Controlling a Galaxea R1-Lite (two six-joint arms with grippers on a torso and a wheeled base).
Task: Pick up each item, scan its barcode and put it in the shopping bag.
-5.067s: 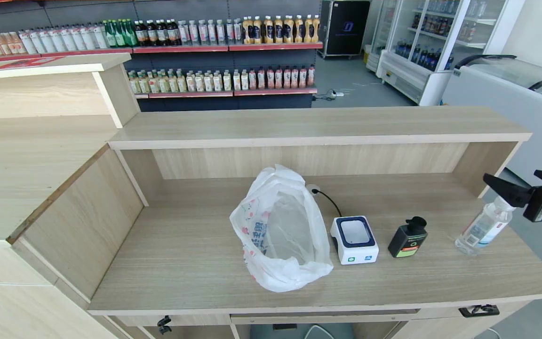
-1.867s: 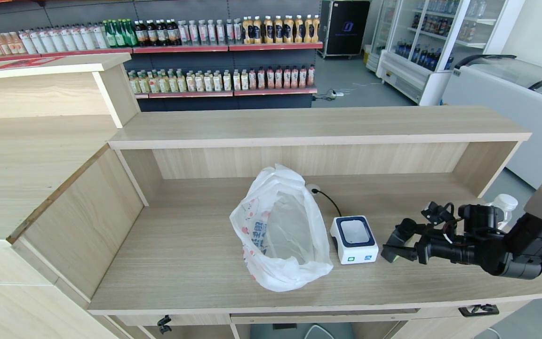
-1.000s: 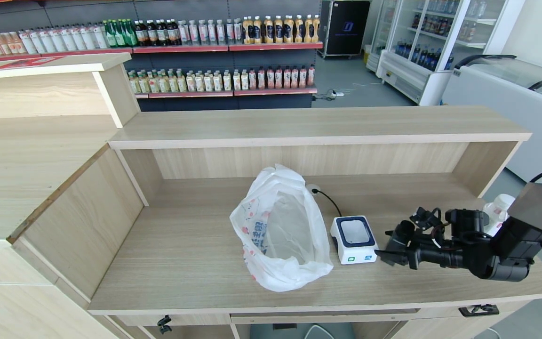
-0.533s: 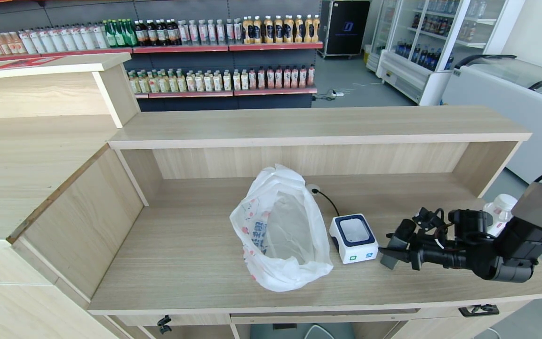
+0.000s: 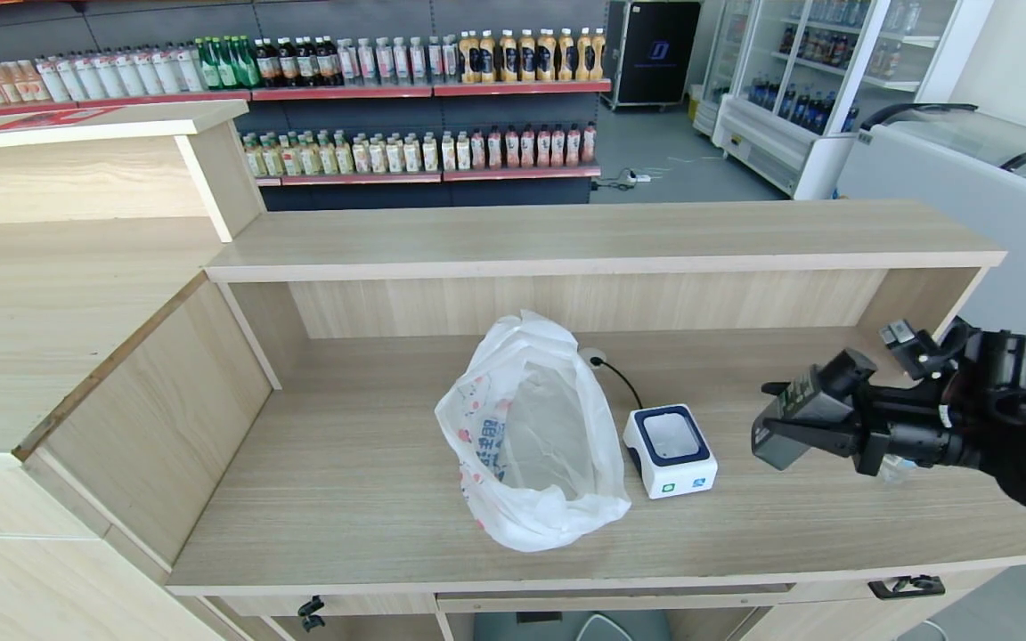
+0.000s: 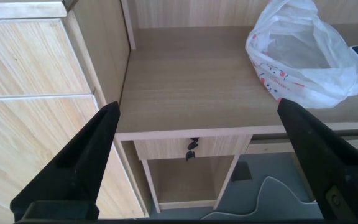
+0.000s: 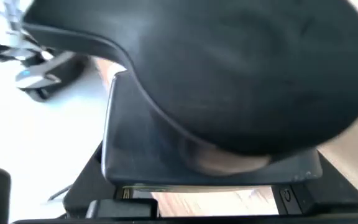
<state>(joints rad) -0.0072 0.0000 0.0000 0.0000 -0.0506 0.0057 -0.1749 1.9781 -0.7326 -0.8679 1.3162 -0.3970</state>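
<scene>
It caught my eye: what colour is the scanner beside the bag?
The scanner is white with a dark blue frame on top, clearest in the head view.

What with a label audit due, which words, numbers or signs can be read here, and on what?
No text reads clearly enough to quote.
Shopping bag: blue printed characters, blurred.
Dark pump bottle in the right gripper: label too small.
Barcode scanner: green and blue icons on the front, no legible words.
Shelf bottles: labels too small.
Black cabinet: blue logo, unreadable.

Obstacles: bag (image 5: 531, 436), scanner (image 5: 669, 450) jst beside, ledge (image 5: 602, 236) behind.
</scene>
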